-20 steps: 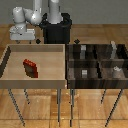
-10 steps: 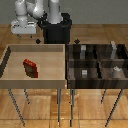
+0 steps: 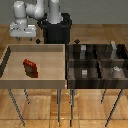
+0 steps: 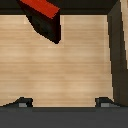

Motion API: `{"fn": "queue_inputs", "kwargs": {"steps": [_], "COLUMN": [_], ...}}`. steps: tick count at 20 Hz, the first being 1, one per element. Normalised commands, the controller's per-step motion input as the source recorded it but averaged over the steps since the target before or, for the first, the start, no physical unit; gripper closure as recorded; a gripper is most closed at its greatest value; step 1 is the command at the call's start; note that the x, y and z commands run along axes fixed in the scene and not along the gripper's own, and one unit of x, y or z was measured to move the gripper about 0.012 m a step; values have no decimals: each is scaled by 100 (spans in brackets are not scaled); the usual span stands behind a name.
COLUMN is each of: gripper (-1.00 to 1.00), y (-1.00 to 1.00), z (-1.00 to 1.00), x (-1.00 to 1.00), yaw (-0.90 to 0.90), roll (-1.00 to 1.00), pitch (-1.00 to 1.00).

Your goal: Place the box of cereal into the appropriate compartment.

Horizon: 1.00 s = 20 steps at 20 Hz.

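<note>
Exterior view: one white Panda arm [image 3: 35,12] on a black base [image 3: 56,31], two bins on thin metal legs, one box of cereal [image 3: 31,68], at least four small grey blocks. Light wooden bin [image 3: 7,60] on the exterior view's left, undivided; dark bin [image 3: 71,70] on the exterior view's right, split into four compartments. Grey blocks standing in the dark bin: one [image 3: 82,49] and another [image 3: 113,47] in the far compartments, one [image 3: 85,73] and another [image 3: 116,71] in the near ones.

Box of cereal small and flat, bright red and dark brown-black sides; lying tilted on the floor of the wooden bin, toward its middle, well apart from the dark bin. Wrist view: same box [image 4: 45,17] at the frame's edge, partly cut off, over pale wood grain.

Gripper [image 3: 24,37] above the far rim of the wooden bin, well clear of the box. Fingertips [image 4: 21,102] spread wide, nothing between them.

Against a second ago: gripper shifted toward the exterior view's left and slightly lower; box unmoved.
</note>
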Motion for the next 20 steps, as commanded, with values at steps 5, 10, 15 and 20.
{"fn": "queue_inputs", "kwargs": {"steps": [5, 10, 15, 20], "gripper": [-100, -100, -100, -100], "y": [0, 0, 43, 60], "z": [0, 0, 0, 0], "x": [100, 100, 40, 0], "yaw": [0, 0, 0, 15], "roll": [0, 0, 0, 0], "pitch": [0, 0, 0, 0]}}
